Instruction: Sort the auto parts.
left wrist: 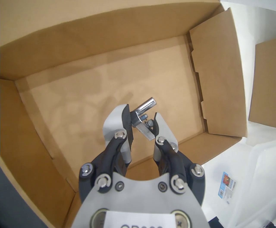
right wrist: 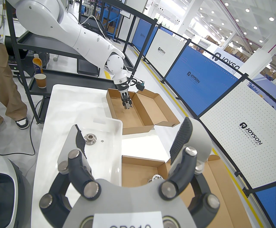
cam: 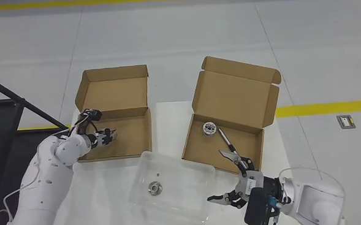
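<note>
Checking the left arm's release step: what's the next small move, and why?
Probably lower the left claw, then open it. It grips a metal part over the bare floor of the box. The part seems to hang well above that floor, so a descent before letting go should keep it from dropping or bouncing.

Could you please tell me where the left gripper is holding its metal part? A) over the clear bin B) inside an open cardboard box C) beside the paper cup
B: the left gripper is shut on the metal part, with the brown walls of the cardboard box around it.
</note>
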`<action>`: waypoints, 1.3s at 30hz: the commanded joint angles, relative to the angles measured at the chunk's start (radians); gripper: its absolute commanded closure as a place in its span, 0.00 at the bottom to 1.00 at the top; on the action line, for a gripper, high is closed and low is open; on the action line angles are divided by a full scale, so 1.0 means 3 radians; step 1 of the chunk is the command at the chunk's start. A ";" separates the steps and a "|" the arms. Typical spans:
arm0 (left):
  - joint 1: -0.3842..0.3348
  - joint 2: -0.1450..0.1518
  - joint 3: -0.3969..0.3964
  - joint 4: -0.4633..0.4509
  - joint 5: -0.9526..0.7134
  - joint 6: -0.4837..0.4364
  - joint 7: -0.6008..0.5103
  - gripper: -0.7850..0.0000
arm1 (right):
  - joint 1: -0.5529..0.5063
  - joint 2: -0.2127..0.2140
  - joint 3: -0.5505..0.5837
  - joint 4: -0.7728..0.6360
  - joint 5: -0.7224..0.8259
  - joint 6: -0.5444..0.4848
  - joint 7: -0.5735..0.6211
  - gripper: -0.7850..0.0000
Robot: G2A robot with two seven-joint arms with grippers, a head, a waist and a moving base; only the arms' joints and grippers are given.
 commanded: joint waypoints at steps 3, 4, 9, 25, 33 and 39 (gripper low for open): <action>-0.0062 -0.0021 0.0060 0.0119 0.0006 -0.0057 -0.0029 1.00 | 0.0000 0.0000 0.0000 0.0000 0.0000 0.0000 0.0000 0.00; -0.0078 -0.0025 0.0073 0.0153 -0.0002 -0.0082 -0.0055 1.00 | 0.0000 0.0000 0.0000 0.0000 0.0000 0.0000 0.0000 0.00; -0.0137 -0.0051 0.0119 0.0295 -0.0061 -0.0141 -0.0099 0.40 | 0.0000 0.0000 0.0000 0.0000 0.0000 0.0000 0.0000 0.00; -0.0250 -0.0036 0.0174 0.0274 0.0054 -0.0238 -0.0254 0.00 | 0.0000 0.0000 0.0000 0.0000 0.0000 0.0000 0.0000 0.00; -0.0097 0.0100 -0.0063 -0.0333 -0.0044 -0.0427 -0.0556 0.00 | 0.0000 0.0000 0.0000 0.0000 0.0000 0.0000 0.0000 0.00; 0.0234 0.0243 -0.0396 -0.1369 -0.0390 -0.0573 -0.1078 0.00 | 0.0000 0.0000 0.0000 0.0000 0.0000 0.0000 0.0000 0.00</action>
